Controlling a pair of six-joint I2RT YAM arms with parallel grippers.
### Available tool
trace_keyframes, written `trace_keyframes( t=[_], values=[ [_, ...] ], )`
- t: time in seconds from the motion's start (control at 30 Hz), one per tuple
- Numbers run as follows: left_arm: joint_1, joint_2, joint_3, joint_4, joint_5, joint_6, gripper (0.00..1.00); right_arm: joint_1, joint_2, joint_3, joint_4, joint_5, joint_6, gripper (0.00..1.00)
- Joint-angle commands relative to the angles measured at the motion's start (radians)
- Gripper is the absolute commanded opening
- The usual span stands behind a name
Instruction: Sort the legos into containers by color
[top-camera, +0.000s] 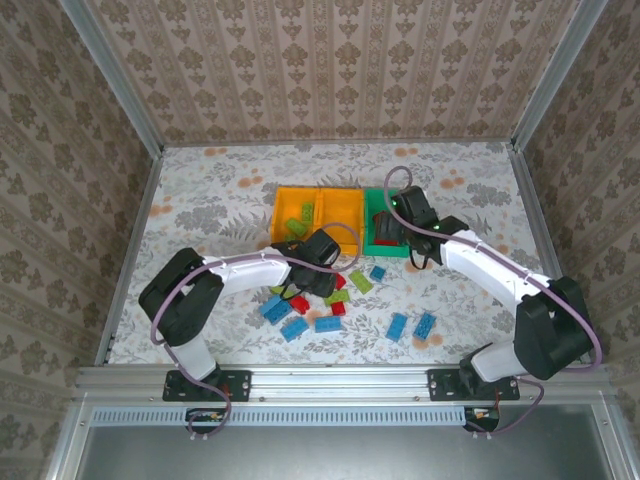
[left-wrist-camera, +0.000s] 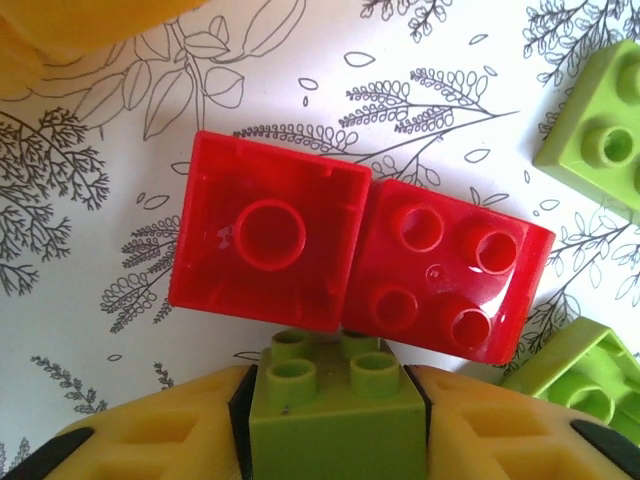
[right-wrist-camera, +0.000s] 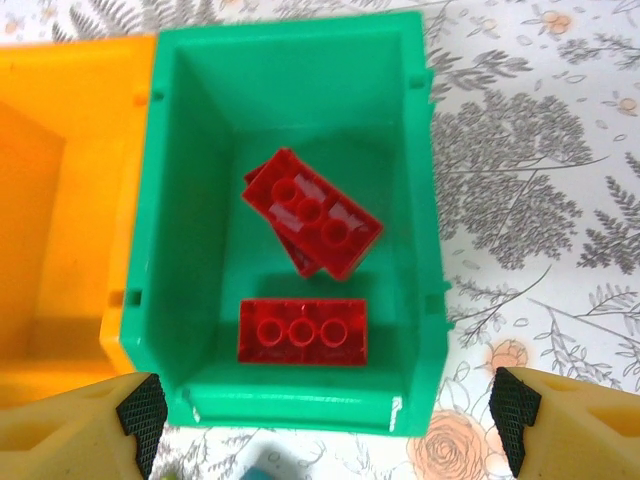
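Floral table (top-camera: 200, 200). Pinching lime brick (left-wrist-camera: 335, 415) by flat sides, left jaws; seems light, rigid. Right jaws spread over green bin (right-wrist-camera: 190, 180).

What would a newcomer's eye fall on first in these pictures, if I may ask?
The green bin stands out most, with red bricks lying in it below the open right end effector. Next comes the left end effector, shut on a lime brick close to a loose red pair lying side by side on the flowered table.
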Motion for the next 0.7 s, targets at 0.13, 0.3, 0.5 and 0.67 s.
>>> trace_keyframes(
  t=[0.13,0.3,0.5,0.67],
  values=[
    [-0.001,-0.016,0.025,-0.017,-0.025,-0.004,0.33,0.077,-0.086,-0.101,0.0,0.036,-0.039,0.87],
    [0.027,-0.097,0.026,-0.06,-0.046,-0.006,0.33,0.152,-0.144,-0.177,0.023,0.05,-0.053,0.86],
    [0.106,-0.198,0.082,-0.11,-0.067,0.05,0.34,0.237,-0.135,-0.217,0.025,0.045,-0.071,0.83],
    [0.236,-0.199,0.138,-0.101,-0.033,0.088,0.35,0.318,-0.084,-0.226,0.031,0.046,-0.044,0.81]
  ],
)
